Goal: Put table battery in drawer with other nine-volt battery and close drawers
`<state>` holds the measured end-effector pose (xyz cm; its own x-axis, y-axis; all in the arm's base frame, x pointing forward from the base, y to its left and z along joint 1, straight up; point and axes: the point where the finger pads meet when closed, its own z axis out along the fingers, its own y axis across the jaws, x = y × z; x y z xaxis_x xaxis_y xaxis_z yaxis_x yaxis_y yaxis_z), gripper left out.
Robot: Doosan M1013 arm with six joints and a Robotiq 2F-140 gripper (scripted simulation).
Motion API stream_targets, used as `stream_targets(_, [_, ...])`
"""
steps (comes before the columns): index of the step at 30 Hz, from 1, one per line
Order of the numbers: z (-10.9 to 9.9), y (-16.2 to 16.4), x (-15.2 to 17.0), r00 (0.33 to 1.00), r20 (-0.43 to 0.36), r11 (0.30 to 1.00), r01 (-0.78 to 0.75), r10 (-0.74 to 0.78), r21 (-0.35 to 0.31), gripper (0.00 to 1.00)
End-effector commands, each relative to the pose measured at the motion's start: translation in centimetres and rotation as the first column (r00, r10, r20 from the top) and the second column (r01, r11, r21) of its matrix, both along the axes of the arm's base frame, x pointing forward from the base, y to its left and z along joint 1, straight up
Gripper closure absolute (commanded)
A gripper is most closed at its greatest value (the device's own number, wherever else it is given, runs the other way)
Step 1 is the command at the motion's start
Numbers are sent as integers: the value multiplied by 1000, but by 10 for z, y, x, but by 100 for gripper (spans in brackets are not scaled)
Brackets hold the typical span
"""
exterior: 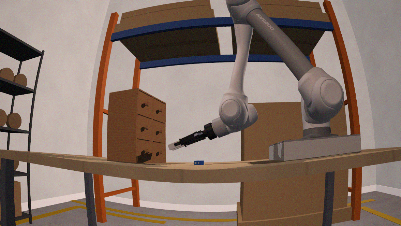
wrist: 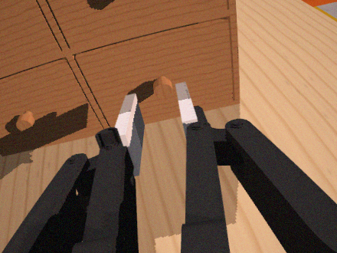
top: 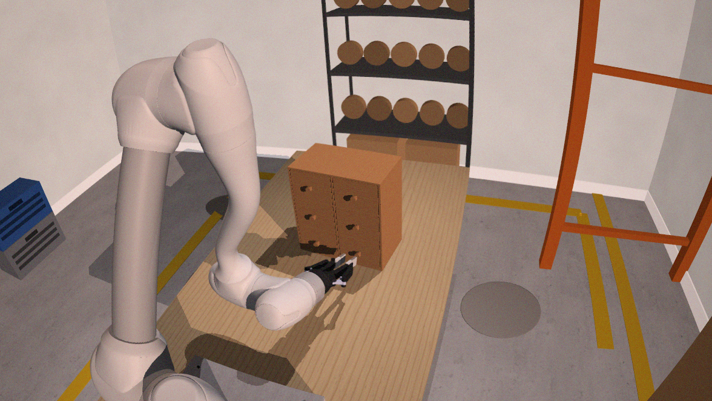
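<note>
The small wooden chest [top: 343,198] stands on the table with two columns of three drawers, all looking pushed in. My gripper [top: 349,260] is low in front of its bottom right drawer. In the wrist view the fingers are narrowed to a small gap and hold nothing. That drawer's knob [wrist: 162,83] shows just beyond the gap. From the side the fingertips [exterior: 171,146] stop a little short of the chest front [exterior: 157,131]. The blue nine-volt battery [exterior: 198,162] lies on the table below the arm's wrist, apart from the gripper. The arm hides it in the top view.
The arm's base block [exterior: 314,145] sits at the table's near end. A black shelf rack with brown rolls [top: 398,64] and cardboard boxes [top: 403,146] stand behind the chest. An orange rack frame [top: 573,134] stands to the right, off the table.
</note>
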<state>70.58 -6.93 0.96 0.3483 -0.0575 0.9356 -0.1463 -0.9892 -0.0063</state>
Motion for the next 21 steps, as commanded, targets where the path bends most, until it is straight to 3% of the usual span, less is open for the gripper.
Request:
stream_targets(1, [-15,-4,13,1000,5,1000,4,-4,-7,80])
stream_targets(7, [-26,-5,19,1000,5,1000,4,-4,-7,80])
stream_targets(21, [-26,-5,20,1000,5,1000,4,-4,-7,80])
